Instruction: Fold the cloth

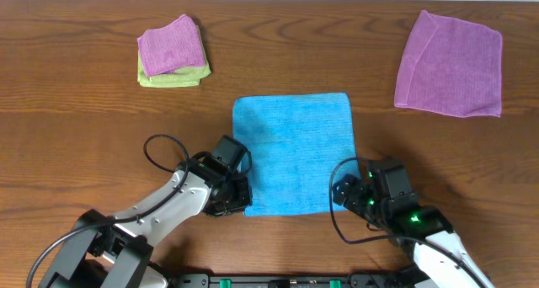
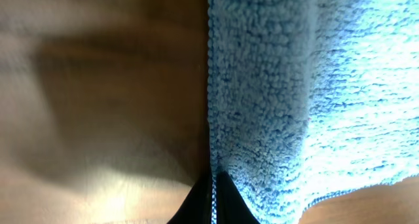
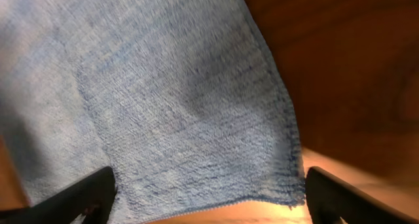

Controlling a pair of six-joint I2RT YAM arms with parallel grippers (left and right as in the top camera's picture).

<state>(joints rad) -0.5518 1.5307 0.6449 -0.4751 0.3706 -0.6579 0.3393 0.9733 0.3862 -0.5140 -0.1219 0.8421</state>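
The sky-blue cloth (image 1: 293, 152) lies flat in the middle of the table. My left gripper (image 1: 240, 197) is at its near-left corner, shut on the cloth's edge; the left wrist view shows the hem (image 2: 211, 119) pinched between my two dark fingers (image 2: 213, 201). My right gripper (image 1: 344, 195) is at the near-right corner, open. In the right wrist view the cloth's near-right corner (image 3: 196, 119) lies between my spread fingers (image 3: 209, 201), which straddle it and are closing.
A small folded purple cloth (image 1: 171, 45) sits on a lime-green one (image 1: 168, 77) at the back left. A larger purple cloth (image 1: 450, 65) lies at the back right. Bare wooden table (image 1: 76, 128) surrounds the blue cloth.
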